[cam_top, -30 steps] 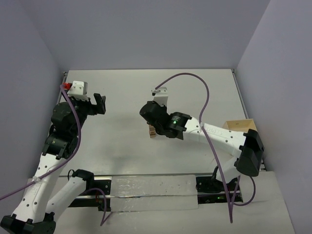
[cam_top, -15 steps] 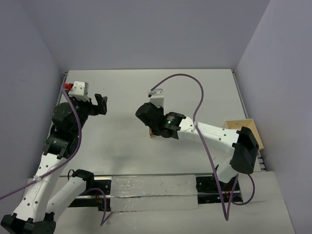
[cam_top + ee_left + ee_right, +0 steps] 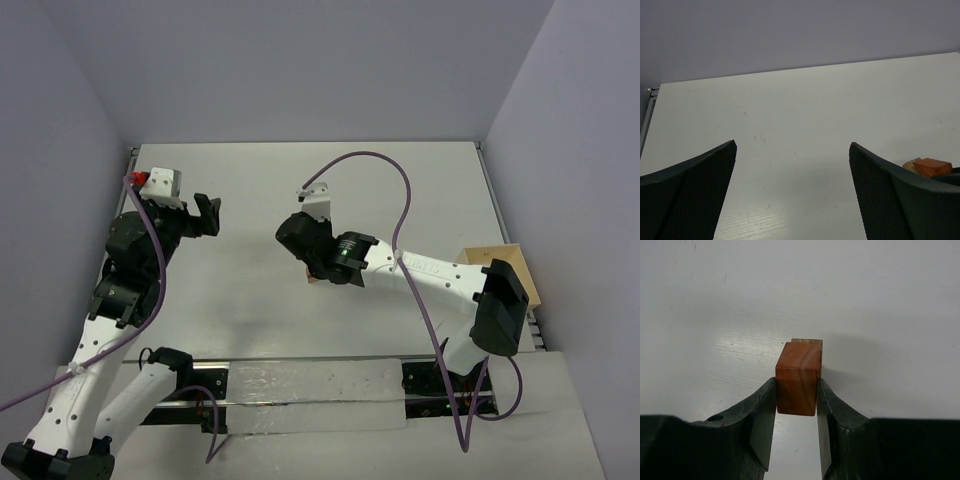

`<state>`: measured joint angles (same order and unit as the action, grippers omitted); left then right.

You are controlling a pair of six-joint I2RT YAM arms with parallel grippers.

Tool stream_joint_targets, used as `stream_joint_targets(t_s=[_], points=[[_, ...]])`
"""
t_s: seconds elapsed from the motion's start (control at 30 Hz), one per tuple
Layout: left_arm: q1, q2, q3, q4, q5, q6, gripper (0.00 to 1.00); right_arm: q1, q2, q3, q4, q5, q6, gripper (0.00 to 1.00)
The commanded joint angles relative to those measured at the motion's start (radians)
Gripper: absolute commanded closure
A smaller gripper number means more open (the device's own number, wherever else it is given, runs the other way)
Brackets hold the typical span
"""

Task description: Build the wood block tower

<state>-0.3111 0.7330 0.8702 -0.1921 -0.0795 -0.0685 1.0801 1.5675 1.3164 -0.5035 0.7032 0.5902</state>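
From above, the right hand [image 3: 312, 268] is well above the middle of the bench [image 3: 250, 180] and covers most of the wood block tower [image 3: 313, 280]. If the piece is released off-centre, or dragged as the fingers part, the stack could tip. The left hand [image 3: 207, 215] waits well apart.

Left wrist: its fingers gape wide, holding nothing.

Right wrist: the right hand pinches a reddish-brown block [image 3: 798, 377] over a tan block [image 3: 806, 341]. Whether the two blocks touch is unclear.
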Motion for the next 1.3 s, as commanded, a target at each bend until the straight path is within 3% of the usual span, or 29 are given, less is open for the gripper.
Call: stream_joint_targets(t_s=[0.0, 0.53, 0.83, 1.27], points=[[0.007, -0.009, -0.007, 0.065, 0.018, -0.005, 0.01, 0.007, 0.003, 0.004, 0.055, 0.026, -0.026, 1.00], [0.007, -0.003, -0.010, 0.082, 0.040, -0.005, 0.01, -0.014, 0.008, 0.024, 0.045, -0.007, -0.037, 1.00], [0.006, 0.010, -0.006, 0.088, 0.043, -0.005, 0.01, -0.014, -0.066, -0.074, 0.164, 0.034, -0.081, 1.00], [0.007, 0.020, 0.003, 0.088, 0.050, -0.004, 0.01, -0.014, -0.076, -0.089, 0.177, 0.053, -0.078, 0.98]])
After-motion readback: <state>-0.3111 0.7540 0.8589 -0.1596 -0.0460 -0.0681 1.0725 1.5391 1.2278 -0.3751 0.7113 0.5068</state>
